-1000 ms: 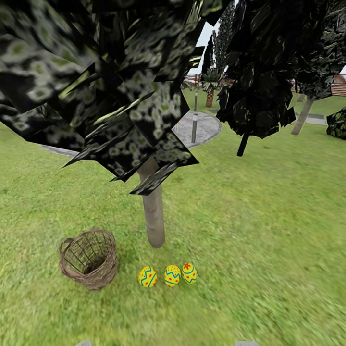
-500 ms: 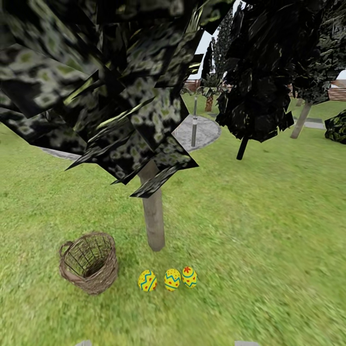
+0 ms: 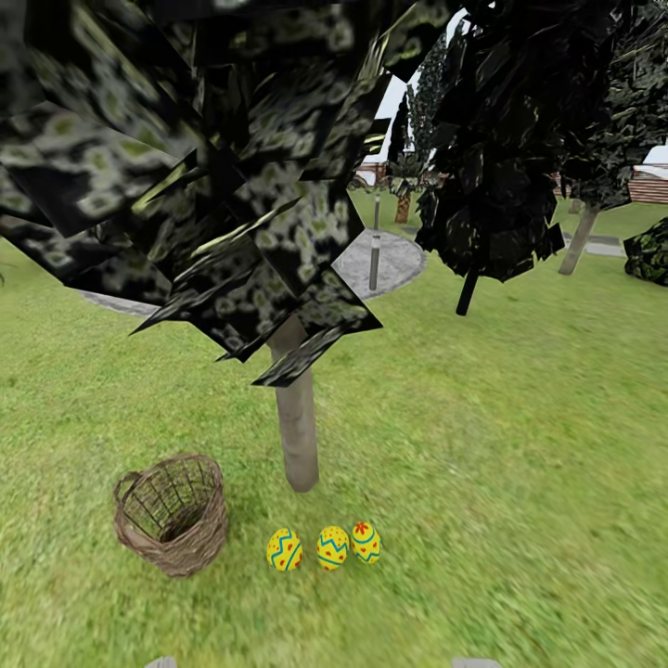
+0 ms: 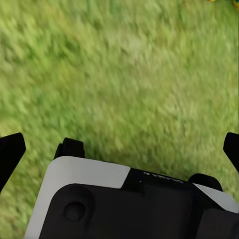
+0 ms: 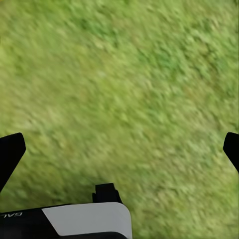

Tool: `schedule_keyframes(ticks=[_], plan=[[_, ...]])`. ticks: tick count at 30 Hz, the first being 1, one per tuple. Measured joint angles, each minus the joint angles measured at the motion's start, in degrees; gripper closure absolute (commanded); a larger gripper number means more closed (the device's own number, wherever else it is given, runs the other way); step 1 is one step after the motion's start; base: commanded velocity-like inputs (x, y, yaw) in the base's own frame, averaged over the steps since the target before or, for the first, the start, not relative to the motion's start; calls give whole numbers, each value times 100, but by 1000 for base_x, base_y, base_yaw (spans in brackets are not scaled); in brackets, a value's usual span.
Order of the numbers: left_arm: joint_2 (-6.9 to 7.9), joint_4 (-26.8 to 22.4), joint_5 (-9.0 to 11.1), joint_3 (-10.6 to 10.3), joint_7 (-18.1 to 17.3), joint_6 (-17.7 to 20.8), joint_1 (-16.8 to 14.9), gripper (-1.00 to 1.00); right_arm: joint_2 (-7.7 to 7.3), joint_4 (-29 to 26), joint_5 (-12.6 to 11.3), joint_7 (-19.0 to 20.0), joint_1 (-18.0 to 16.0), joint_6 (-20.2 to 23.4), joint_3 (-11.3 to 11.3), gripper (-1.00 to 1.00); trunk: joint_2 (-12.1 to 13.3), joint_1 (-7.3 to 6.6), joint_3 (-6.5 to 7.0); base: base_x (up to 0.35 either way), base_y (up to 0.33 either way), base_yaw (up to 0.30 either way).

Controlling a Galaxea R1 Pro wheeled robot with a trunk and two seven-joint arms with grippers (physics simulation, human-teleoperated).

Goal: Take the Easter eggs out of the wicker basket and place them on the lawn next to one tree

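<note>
The three Easter eggs [image 3: 324,546] are lying in a short row on the lawn [image 3: 520,482], close beside one another, just in front of the foot of the tree [image 3: 297,431]. The egg nearest the robot's right is showing a red flower on top; the other two are showing blue zigzag bands. None of them is sitting in the wicker basket [image 3: 173,513], which is standing near the eggs, on the robot's left of them, tipped so that its open mouth is facing up and toward the trunk; its inside is looking empty.

The tree's pale trunk is rising straight from the grass, and its dark, pale-spotted canopy is hanging low over the upper left of the head view. Farther back a grey paved patch [image 3: 394,255] is lying with a thin post [image 3: 375,260] standing on it, and a black tree [image 3: 501,148] on a thin dark trunk is standing to the right, well apart from the eggs.

In the left wrist view the left gripper [image 4: 119,149] is hanging over bare grass with its fingers spread wide, holding nothing. In the right wrist view the right gripper [image 5: 119,149] is likewise spread wide over grass, holding nothing.
</note>
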Motion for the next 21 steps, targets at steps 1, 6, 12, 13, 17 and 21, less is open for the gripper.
schedule_keyframes(ticks=[1, 6, 12, 13, 17, 21], plan=[[1, -1, 0, 0, 0, 0, 0, -100, 0, 2, 0, 0, 0, -2, 2, -100, 0, 0, 9, 0, 0, 0], [1, -2, 0, 0, 0, 0, 0, -100, 0, 0, 0, 0, 0, 1, 4, -100, 0, 0, 55, 0, 0, 0], [1, -2, 0, 0, 0, 0, 0, -100, 0, 1, 0, 0, 0, 1, 1, -100, 0, 0, 111, 0, 0, 0], [1, -2, 0, 0, 0, 0, 0, -100, 0, 2, 0, 0, 0, 0, 0, -100, 0, 0, 120, 0, 0, 0], [1, -2, 0, 0, 0, 0, 0, -100, 0, 1, 0, 0, 0, -2, 3, -100, 0, 0, 157, 0, 0, 0], [1, -2, 0, 0, 0, 0, 0, -100, 0, 0, 0, 0, 0, 1, 4, -100, 0, 0, 193, 0, 0, 0]])
